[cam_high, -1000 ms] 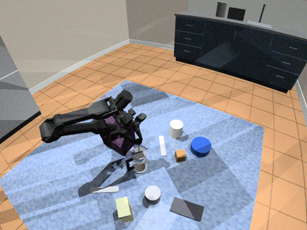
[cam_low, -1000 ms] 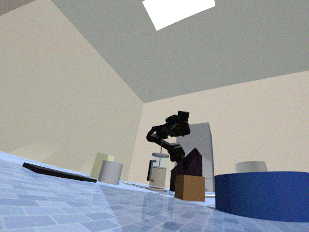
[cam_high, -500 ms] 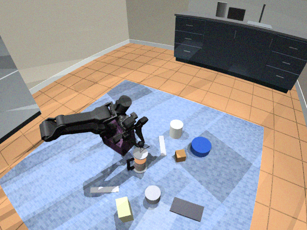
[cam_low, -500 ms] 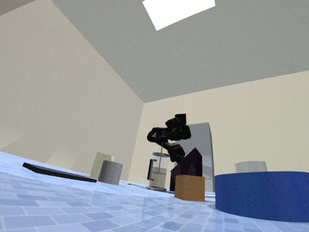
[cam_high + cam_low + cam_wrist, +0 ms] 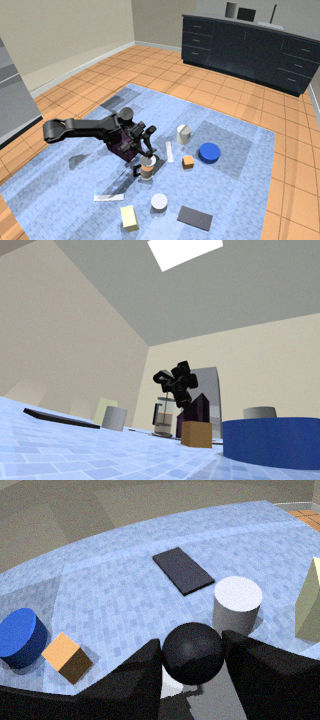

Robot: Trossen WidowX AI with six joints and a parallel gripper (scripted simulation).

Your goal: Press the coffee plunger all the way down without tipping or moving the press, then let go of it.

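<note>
The coffee press (image 5: pixel 146 173) (image 5: pixel 164 418) stands tilted on the blue mat, its black handle (image 5: pixel 136 171) (image 5: pixel 155 414) on the left in the top and exterior views. Its round black plunger knob (image 5: pixel 148 154) (image 5: pixel 193 653) is a little above the lid (image 5: pixel 147 161). A short length of rod (image 5: pixel 166 395) shows between them in the exterior view, and the filter disc is low in the glass. My gripper (image 5: pixel 150 152) (image 5: pixel 191 643) is shut on the knob, one finger on each side. The arm hides the knob in the exterior view.
A purple block (image 5: pixel 122 148) (image 5: pixel 202 407) stands close behind the press. An orange cube (image 5: pixel 187 162) (image 5: pixel 67 657), a blue cylinder (image 5: pixel 209 152), a white cylinder (image 5: pixel 183 135), a grey cylinder (image 5: pixel 159 202), a yellow block (image 5: pixel 129 218), a dark slab (image 5: pixel 195 217) and two white strips (image 5: pixel 169 152) (image 5: pixel 109 197) lie around.
</note>
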